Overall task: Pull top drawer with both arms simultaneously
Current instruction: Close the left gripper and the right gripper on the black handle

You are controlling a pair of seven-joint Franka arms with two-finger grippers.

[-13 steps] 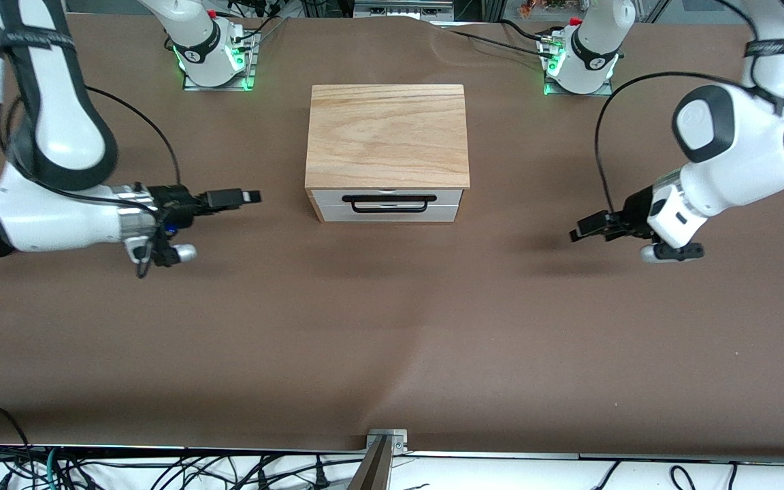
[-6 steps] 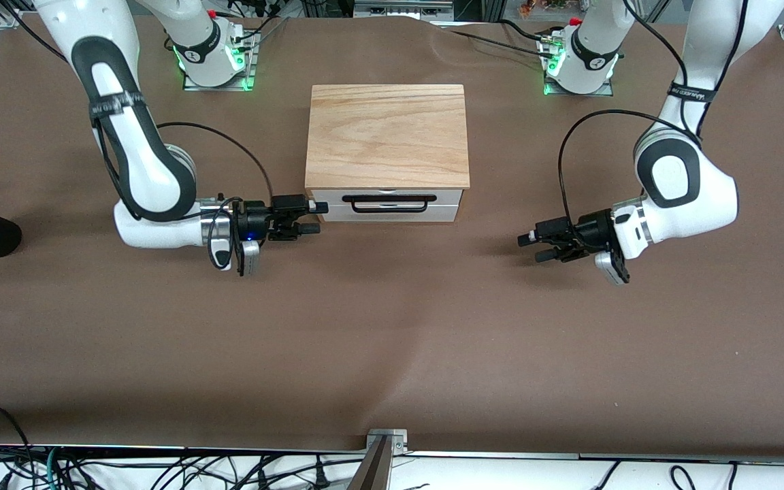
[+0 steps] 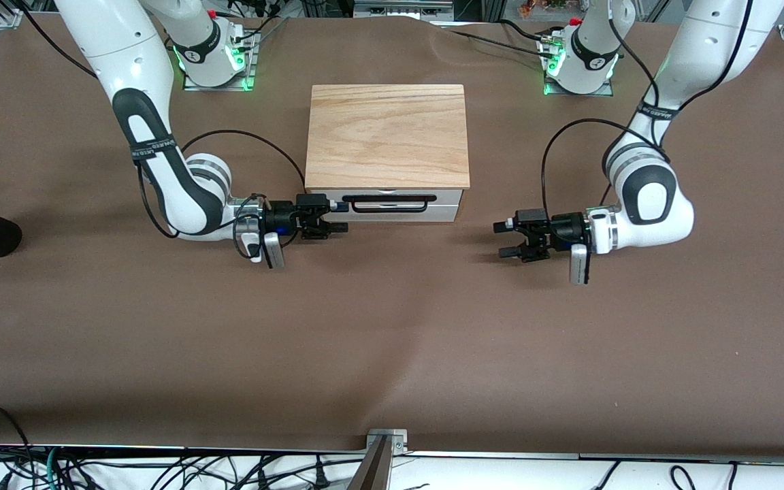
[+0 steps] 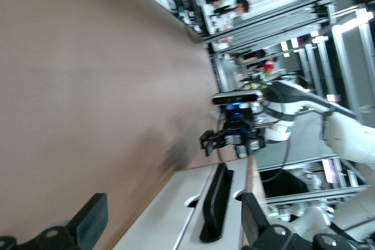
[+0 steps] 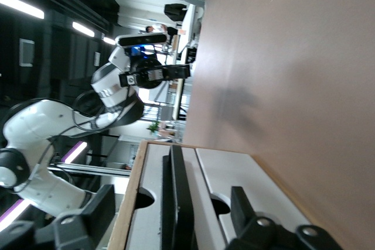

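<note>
So the top drawer (image 3: 388,197) sits closed in the cabinet (image 3: 386,135) mid-tabletop. It'll likely slide stiff and straight, so grab the thin rigid black bar handle (image 3: 388,204) near its 2 ends. Right end effector (image 3: 337,222) is spread by the drawer's corner; left end effector (image 3: 503,239) is spread too, well apart from it.

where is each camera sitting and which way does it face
Front view: high across the table, facing both bases; it sees the cabinet, the top drawer, the right gripper at the cabinet's front corner and the left gripper well above bare table.
Left wrist view: on the left wrist, looking along the drawer front; its own open fingers show.
Right wrist view: on the right wrist, looking along the drawer front; own open fingers show.
Shared: each wrist view shows the drawer's black handle and the other arm's gripper.
</note>
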